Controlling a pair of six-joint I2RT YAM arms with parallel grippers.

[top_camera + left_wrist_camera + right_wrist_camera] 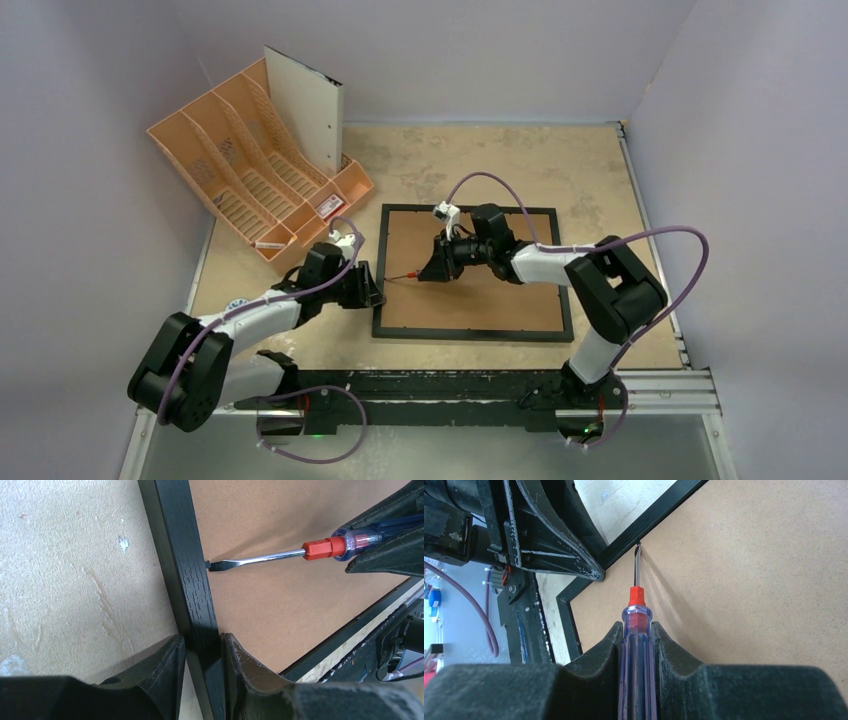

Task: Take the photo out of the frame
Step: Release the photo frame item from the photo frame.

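One frame lies back-up on the worktop; the left tool clamps its rail, the right tool holds one screwdriver.

An orange file organiser stands on a scuffed beige tabletop, with a white sheet upright at its far end. To the organiser's right and nearer, a screwdriver with a clear blue handle and red collar points leftward.

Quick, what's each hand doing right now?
Left hand: closed on the left rail of the frame.
Right hand: closed on the screwdriver, tip at the frame's inner edge.
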